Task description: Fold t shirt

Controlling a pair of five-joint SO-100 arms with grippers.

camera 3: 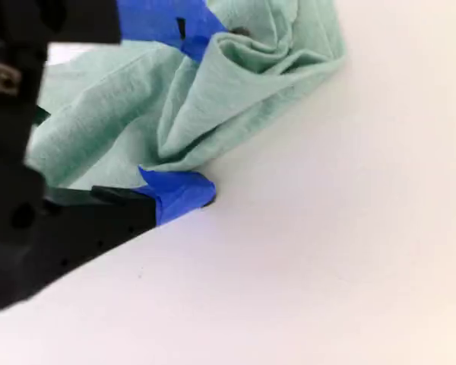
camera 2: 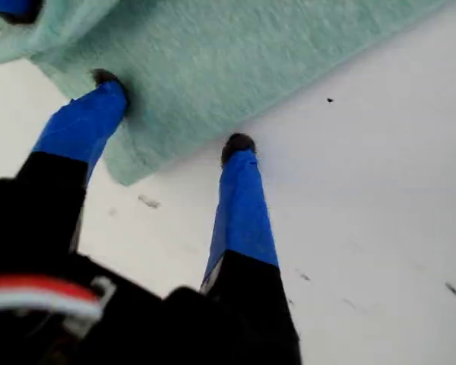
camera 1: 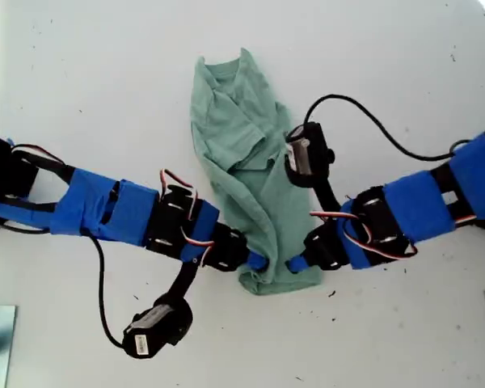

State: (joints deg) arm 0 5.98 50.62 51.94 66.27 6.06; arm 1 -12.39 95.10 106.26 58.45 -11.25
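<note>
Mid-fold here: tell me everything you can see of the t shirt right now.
The t shirt is plain pale mint-green heathered knit with no print. It lies rumpled on the white table, gathered into a long narrow strip, with the collar toward the exterior view's top and a sleeve folded across the upper part. Both grippers meet its lower end. My first gripper is open, one fingertip on a cloth corner, the other on the table. My second gripper straddles a bunched fold; whether it pinches is unclear.
</note>
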